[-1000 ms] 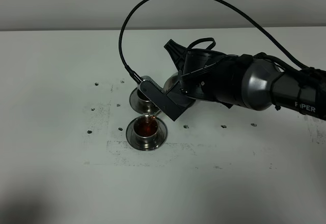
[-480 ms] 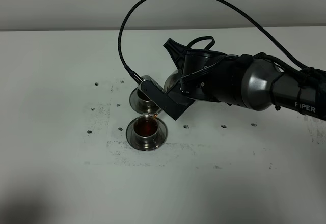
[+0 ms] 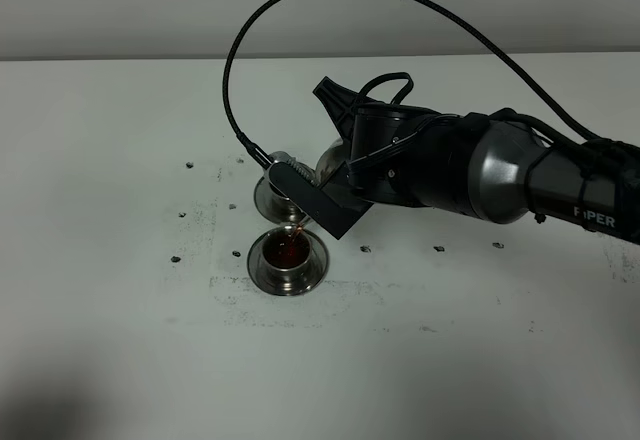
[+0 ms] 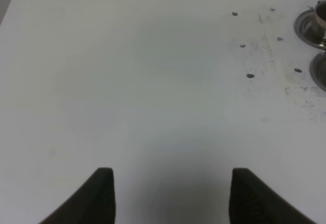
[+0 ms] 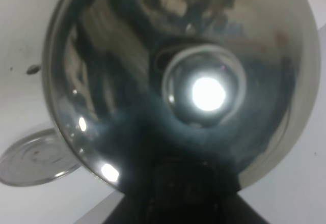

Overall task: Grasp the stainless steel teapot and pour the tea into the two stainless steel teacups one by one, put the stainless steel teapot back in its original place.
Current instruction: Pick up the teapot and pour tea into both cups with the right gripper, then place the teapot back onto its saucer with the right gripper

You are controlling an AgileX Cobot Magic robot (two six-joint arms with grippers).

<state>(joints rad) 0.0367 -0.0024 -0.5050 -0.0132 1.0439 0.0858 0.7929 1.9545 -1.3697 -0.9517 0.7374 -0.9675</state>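
Note:
My right gripper [image 3: 352, 174] is shut on the stainless steel teapot [image 3: 333, 163] and holds it tipped toward the left, above the table. The spout points down over the near teacup [image 3: 288, 256], which stands on its saucer and holds reddish-brown tea. The far teacup [image 3: 274, 189] sits just behind it, partly covered by the wrist camera. In the right wrist view the teapot [image 5: 204, 91] fills the picture, lid knob in the centre, and the steel coaster disc [image 5: 31, 158] lies beside it. My left gripper [image 4: 170, 193] hangs open over bare table, nothing between its fingers.
A black cable [image 3: 300, 5] arches over the back of the table from the right arm [image 3: 500, 165]. Small dark marks [image 3: 189, 165] dot the white table [image 3: 450, 360] around the cups. Both saucers [image 4: 311, 28] show at the edge of the left wrist view.
The right arm has shifted slightly left and tipped the teapot further over the near cup. The cups have stayed put.

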